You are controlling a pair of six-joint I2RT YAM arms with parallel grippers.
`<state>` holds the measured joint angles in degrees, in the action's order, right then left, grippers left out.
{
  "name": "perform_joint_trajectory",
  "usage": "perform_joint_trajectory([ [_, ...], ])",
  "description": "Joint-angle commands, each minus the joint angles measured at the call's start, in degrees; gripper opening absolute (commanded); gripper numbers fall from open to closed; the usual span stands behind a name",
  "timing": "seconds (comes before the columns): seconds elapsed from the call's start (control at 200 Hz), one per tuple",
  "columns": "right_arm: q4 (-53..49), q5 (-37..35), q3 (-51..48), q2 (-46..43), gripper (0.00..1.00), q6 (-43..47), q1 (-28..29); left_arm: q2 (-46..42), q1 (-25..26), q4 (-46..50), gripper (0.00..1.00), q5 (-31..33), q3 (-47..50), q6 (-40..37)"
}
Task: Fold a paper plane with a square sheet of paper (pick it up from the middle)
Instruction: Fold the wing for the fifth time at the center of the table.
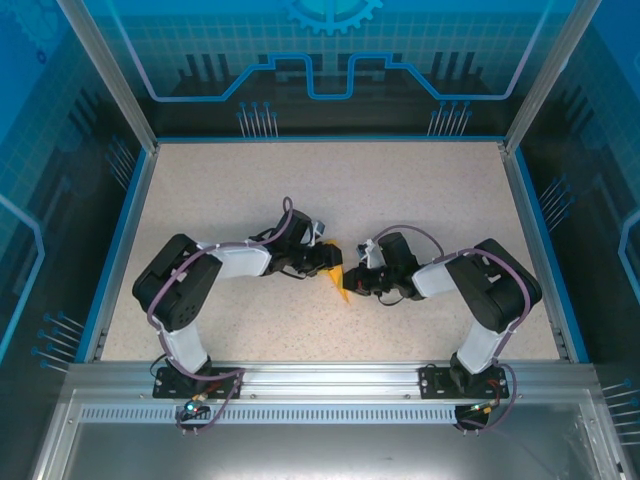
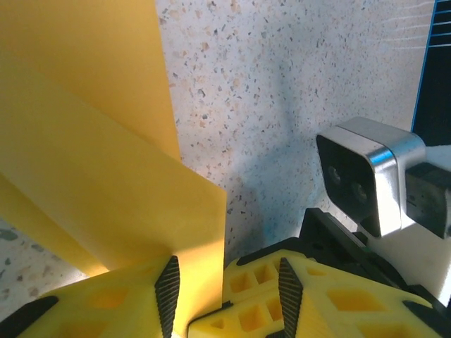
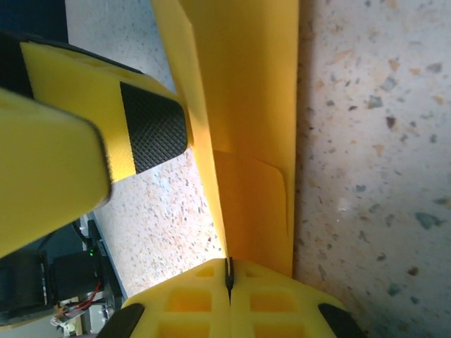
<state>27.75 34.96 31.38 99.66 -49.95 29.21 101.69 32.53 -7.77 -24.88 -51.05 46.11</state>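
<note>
Grip on the sheet of paper (image 3: 254, 105) lies with the right pincer (image 3: 229, 273): its jaws are clenched together, and the sheet's near edge disappears into the seam between them. From that pincer the folded sheet runs lengthwise straight out ahead of the tips. It stands on edge, with a smaller flap showing against the main panel. Whether its rim touches the speckled surface (image 1: 400, 190) I cannot tell. Facing the right pincer across the sheet, the left pincer (image 2: 225, 273) has its jaws apart, astride a corner of the paper, with one black pad (image 3: 151, 127) just beside the sheet's face. In my judgement, the coming crease depends on the left pincer meeting the sheet squarely across that long axis, since it is the released one and sits right at the paper.
</note>
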Motion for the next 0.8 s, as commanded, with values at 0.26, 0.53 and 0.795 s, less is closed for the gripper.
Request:
perform_joint_trajectory([
  [0.26, 10.0, 2.6, -2.1, 0.8, 0.05, -9.9, 0.3, -4.9, 0.3, 1.8, 0.51, 0.9, -0.6, -2.3],
  [0.53, 11.3, 3.8, -1.3, 4.0, 0.06, -13.6, 0.3, -1.9, 0.3, -3.7, 0.51, -0.2, -0.3, -1.0],
  [0.795, 14.8, 4.4, -1.8, 7.2, 0.06, -16.3, 0.2, 0.1, 0.2, -5.2, 0.51, -0.3, 0.3, -1.0],
])
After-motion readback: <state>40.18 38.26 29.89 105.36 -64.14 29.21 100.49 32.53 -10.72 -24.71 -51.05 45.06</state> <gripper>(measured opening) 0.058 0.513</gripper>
